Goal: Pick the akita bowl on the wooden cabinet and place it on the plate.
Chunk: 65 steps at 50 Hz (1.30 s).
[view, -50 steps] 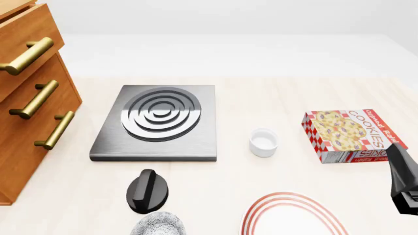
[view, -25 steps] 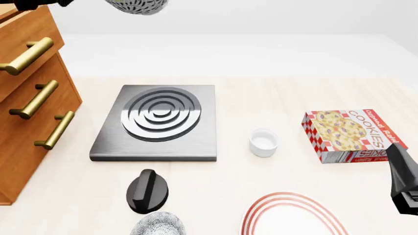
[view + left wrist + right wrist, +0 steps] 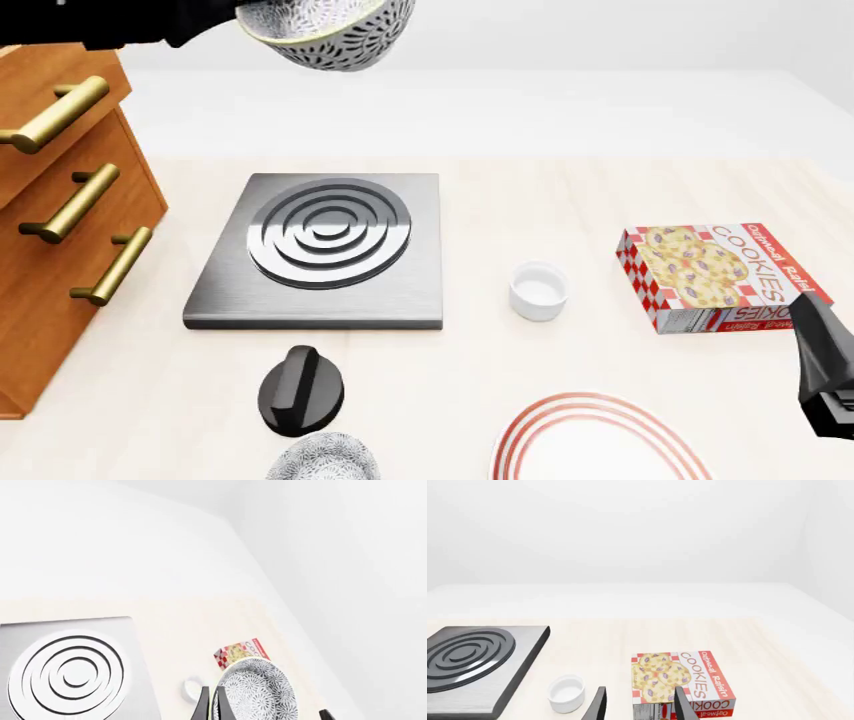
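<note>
Nearest to us on the tabletop [image 3: 561, 190] we see the rim of a second speckled bowl [image 3: 322, 458] at the front edge, with the plate [image 3: 601, 445] to its right, only partly in view. Just behind that bowl lies a black knob-like object [image 3: 302, 388]. Our right gripper [image 3: 639, 707] hangs at the right edge, low in front of the cookie box [image 3: 721, 275], its fingers parted with nothing between them. A small white cup [image 3: 538, 290] stands between the cookie box and the grey burner [image 3: 324, 250], apart from both. The wooden cabinet [image 3: 60, 220] fills the left side. Farthest and highest, our left gripper [image 3: 210, 707] is clamped on the rim of the akita bowl [image 3: 334, 30], which hangs tilted in the air above the burner's far edge, clear of the cabinet.
</note>
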Available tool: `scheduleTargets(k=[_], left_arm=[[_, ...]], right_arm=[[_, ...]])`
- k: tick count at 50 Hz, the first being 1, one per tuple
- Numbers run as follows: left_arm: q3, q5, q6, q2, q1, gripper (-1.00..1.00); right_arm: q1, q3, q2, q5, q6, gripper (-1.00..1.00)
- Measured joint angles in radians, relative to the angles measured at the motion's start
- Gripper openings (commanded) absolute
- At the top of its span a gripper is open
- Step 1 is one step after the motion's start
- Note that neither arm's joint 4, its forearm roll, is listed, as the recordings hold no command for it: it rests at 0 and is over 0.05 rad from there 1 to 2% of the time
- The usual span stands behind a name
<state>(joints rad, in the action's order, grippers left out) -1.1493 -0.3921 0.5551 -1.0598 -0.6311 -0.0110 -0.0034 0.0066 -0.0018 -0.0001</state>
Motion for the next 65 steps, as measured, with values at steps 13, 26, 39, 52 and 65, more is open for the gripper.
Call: scheduleTargets(k=[13,26,39,52,65], left_arm=[[0.002,-0.009,-0.007,-0.004,-0.062,-1.00],[0.004,-0.013,-0.016,-0.013,-0.108,-1.00],[0.010,-0.014,-0.019,-0.022,-0.144,-1.00],[0.035,0.000,-0.005,-0.038,-0.193,-1.00],[0.061,0.013,0.001,-0.054,-0.232,-1.00]], right_arm=[[0.000,0.000,-0.001,0.001,0.000,1.00],[0.000,0.001,-0.001,0.001,0.000,1.00],[0.000,0.001,-0.001,0.001,0.000,1.00],[0.000,0.001,-0.002,0.001,0.000,1.00],[0.000,0.001,-0.002,0.001,0.000,1.00]])
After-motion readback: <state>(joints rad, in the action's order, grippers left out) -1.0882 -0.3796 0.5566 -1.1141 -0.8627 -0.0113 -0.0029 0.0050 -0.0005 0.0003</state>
